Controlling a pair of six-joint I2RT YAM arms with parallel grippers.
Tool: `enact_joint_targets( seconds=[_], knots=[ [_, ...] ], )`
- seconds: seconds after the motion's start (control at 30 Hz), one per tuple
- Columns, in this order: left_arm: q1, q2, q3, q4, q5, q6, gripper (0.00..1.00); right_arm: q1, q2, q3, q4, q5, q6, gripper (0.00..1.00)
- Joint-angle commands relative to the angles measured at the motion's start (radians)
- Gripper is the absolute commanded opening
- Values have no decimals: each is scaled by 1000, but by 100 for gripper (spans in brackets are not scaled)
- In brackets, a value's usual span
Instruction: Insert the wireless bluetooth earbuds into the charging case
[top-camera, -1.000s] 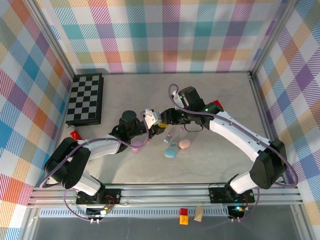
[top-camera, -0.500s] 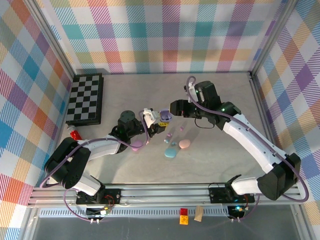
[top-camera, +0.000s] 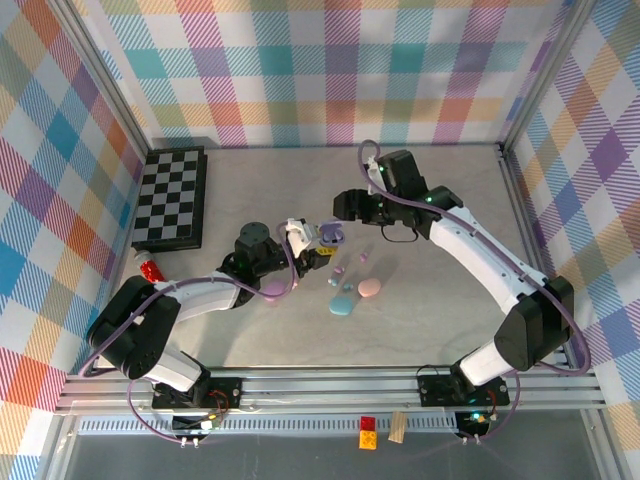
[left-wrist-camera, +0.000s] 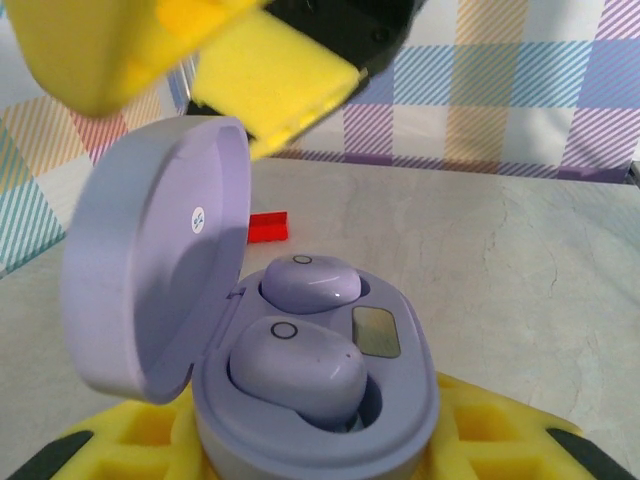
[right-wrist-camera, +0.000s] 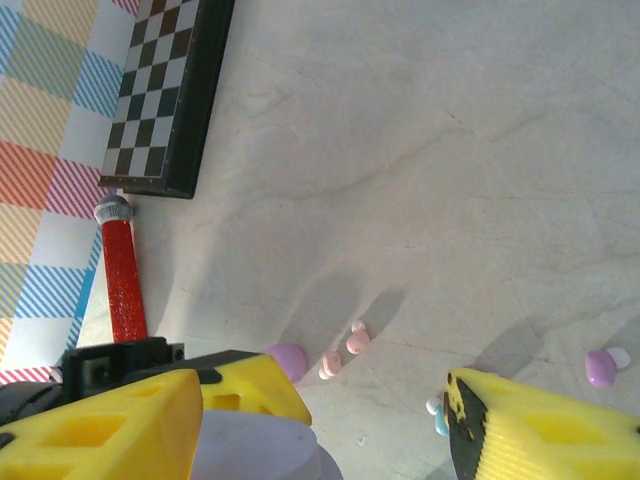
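Far left, the board (top-camera: 172, 197), with a red pen (top-camera: 150, 268) just below it. My left gripper (top-camera: 312, 243) clamps the open case (left-wrist-camera: 330, 430) and holds it up off the table, lid (left-wrist-camera: 150, 260) tipped back. Two lilac earbuds (left-wrist-camera: 297, 368) sit side by side in its wells! On the table beneath lie a shut lilac case (top-camera: 272, 291), pink buds (top-camera: 338, 270), a blue case (top-camera: 340, 305), a pink case (top-camera: 369, 289) and a loose lilac bud (top-camera: 362, 256). My right gripper (top-camera: 338, 212) hovers close over the lid, jaws wide, holding nothing.
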Motion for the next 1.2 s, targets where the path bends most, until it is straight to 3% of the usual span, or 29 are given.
enact_joint_targets(
  seconds=[0.0,0.27,0.43,0.67,0.8,1.07,1.17],
  knots=[
    [6,-15,51,40,-2,-20,36,-3,-38,-26,-16,-17,-10,65],
    [7,-3,95,43,-35,-69,36,-28,-123,-81,18,-49,54,67],
    [9,-1,115,76,-19,-135,36,-87,-166,-167,190,-265,219,74],
    [9,28,136,211,14,-282,36,-102,-153,-250,449,-533,398,74],
    [7,36,146,220,45,-288,36,-102,-120,-302,637,-599,533,72],
    [7,5,135,213,103,-260,36,-102,-113,-311,667,-583,565,46],
    [7,-6,133,196,99,-258,36,-102,-114,-319,666,-579,569,32]
  ],
)
